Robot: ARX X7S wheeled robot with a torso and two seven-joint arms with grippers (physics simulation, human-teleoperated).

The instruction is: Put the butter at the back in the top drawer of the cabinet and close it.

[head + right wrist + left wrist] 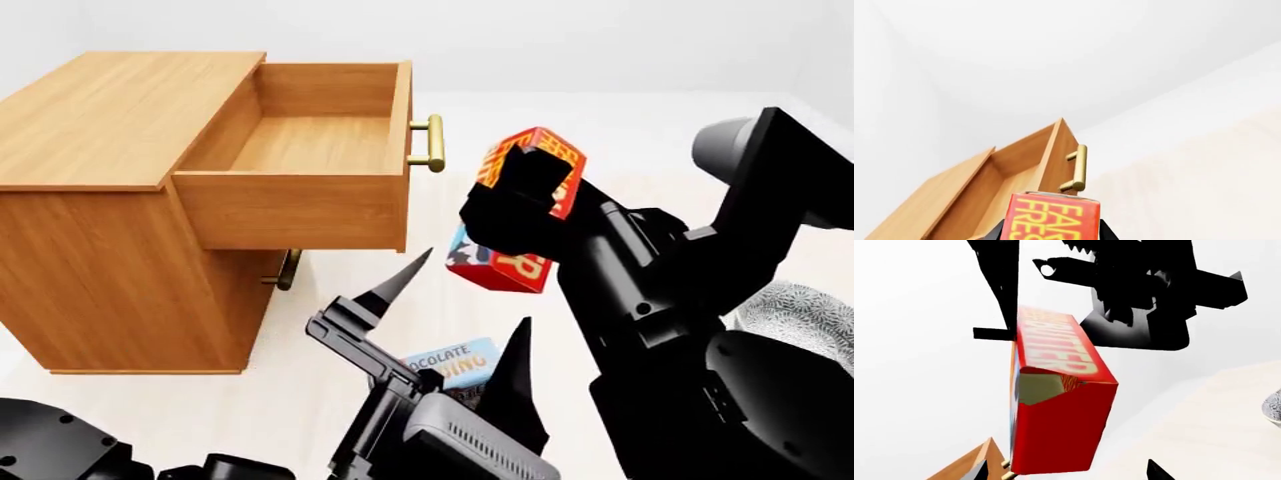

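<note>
The butter [511,268], a red-orange box, hangs in the air to the right of the open top drawer [294,210] of the wooden cabinet [107,250]. My right gripper [527,215] is shut on it. In the right wrist view the butter [1051,217] sits between the jaws of the right gripper [1051,234], with the drawer [1021,175] and its brass handle [1079,167] beyond. My left gripper [470,300] stands open below the box, empty. In the left wrist view the butter [1057,410] is apart from the open left gripper [1069,471].
A blue-and-brown chocolate pudding box [447,365] lies on the floor behind my left arm. A grey mesh object [801,310] sits at the right edge. The lower drawer's handle [283,270] shows under the open drawer. The drawer holds nothing visible.
</note>
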